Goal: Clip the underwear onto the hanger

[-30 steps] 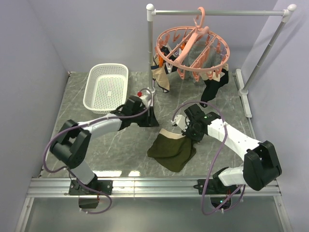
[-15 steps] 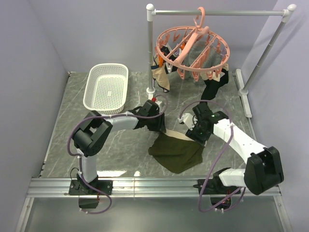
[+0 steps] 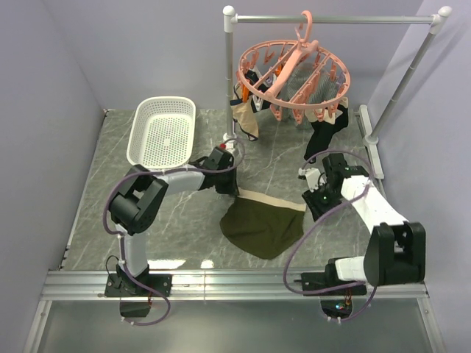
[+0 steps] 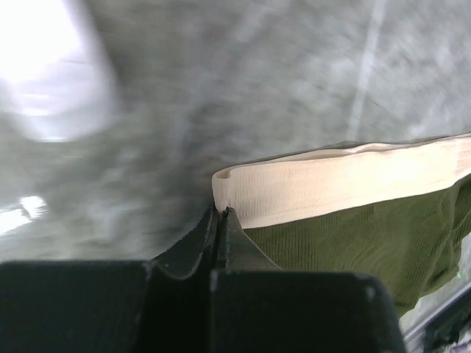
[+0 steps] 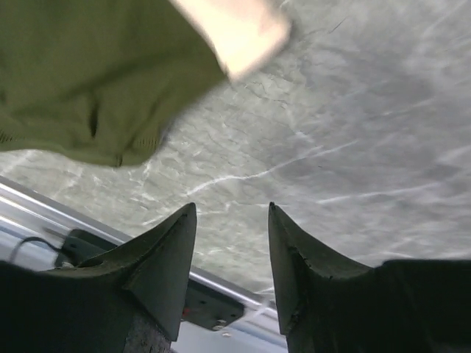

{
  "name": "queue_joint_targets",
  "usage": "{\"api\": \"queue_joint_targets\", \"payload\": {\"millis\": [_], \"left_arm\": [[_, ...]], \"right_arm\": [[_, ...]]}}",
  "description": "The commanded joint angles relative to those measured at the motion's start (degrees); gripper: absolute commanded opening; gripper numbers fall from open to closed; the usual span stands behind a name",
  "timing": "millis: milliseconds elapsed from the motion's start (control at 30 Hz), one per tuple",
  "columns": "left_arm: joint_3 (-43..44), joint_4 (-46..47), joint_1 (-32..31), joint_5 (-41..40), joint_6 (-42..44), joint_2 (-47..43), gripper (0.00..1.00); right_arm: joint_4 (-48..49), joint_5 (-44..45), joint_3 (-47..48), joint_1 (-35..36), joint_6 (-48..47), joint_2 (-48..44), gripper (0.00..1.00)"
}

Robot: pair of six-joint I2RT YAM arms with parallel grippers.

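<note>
The grey marbled tabletop (image 3: 184, 239) carries the dark olive-green, beige-banded fabric underwear (image 3: 265, 226) near its middle. It lies flatter than a second ago, with the waistband drawn into a straight line. The left gripper (image 4: 221, 213) has come in and clenched on the band's left end. The right gripper (image 5: 231, 213) has let go and sits just off the right end, fingers apart and empty. One corner looks secured for lifting. The round salmon-pink plastic clip hanger (image 3: 283, 73) hangs well behind, on the grey metal rail (image 3: 331, 18).
</note>
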Motion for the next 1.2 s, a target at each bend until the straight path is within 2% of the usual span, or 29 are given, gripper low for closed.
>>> {"api": "queue_joint_targets", "payload": {"millis": [0,67,167,300,433,633,733,800,1167], "left_arm": [[-2.39,0.0,1.44,-0.75,0.23,-4.06,0.0],[-3.28,1.15,1.35,0.39,-0.38,-4.59,0.0],[-3.28,1.42,1.35,1.19,-1.35,-4.33,0.0],[-3.37,1.59,1.87,2.33,-1.96,-4.5,0.02],[-4.25,1.68,2.84,2.77,-2.58,-5.99,0.16],[-4.51,1.42,3.54,3.04,-1.35,-8.54,0.37],[-4.16,1.24,3.46,3.04,-1.0,-8.37,0.41],[-4.07,1.24,3.72,3.04,-1.35,-7.67,0.41],[-1.61,1.51,4.86,5.58,-1.79,-2.84,0.42]], "right_arm": [[2.22,-1.5,1.63,-1.32,4.38,3.18,0.51],[0.66,-3.07,6.96,-1.76,7.19,7.56,0.53],[-2.87,-10.1,13.05,-2.91,12.02,13.63,0.55],[2.12,-14.59,10.7,-3.26,21.5,15.24,0.57],[10.2,-13.46,5.87,-3.44,26.88,15.06,0.57],[12.68,-10.73,2.61,-4.14,31.02,14.62,0.56],[13.03,-10.47,3.13,-4.05,32.16,15.58,0.56],[13.56,-11.43,3.66,-6.16,33.9,16.28,0.54],[17.07,-12.75,5.07,-6.69,37.08,22.26,0.51]]}}
